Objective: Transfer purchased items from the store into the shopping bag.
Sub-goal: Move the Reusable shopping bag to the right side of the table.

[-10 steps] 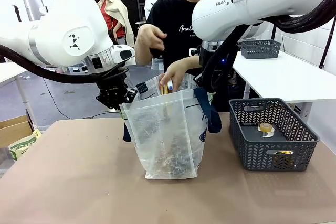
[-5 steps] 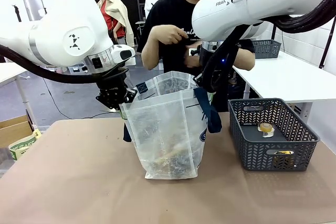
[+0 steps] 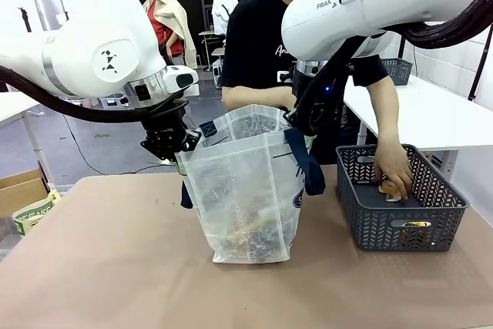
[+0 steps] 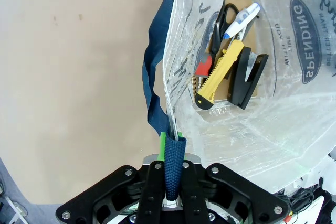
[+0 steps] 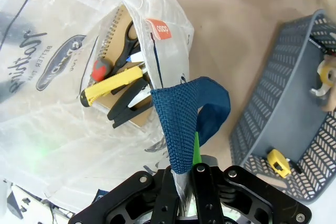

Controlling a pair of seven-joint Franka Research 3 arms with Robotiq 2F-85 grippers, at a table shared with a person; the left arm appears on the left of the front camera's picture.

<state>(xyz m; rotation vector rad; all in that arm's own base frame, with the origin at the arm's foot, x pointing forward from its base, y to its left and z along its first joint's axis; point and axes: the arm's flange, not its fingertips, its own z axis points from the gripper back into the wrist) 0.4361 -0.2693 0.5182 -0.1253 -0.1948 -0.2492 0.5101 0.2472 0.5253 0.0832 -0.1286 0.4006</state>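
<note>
Holding the shopping bag (image 3: 246, 190) open — left gripper (image 4: 170, 144) and right gripper (image 5: 188, 157) clamped on its handles (image 4: 152, 77)

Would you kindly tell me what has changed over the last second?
The person's hand left the bag, drew back, then went to the basket on the robot's right and now rests at the tape roll. The left pincer and right pincer stay shut on the handles, holding the bag open and unmoved.

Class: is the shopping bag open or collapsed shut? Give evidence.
Open. The left end effector and right end effector each grip a navy handle, spreading the shopping bag; utility knife and scissors show inside.
</note>
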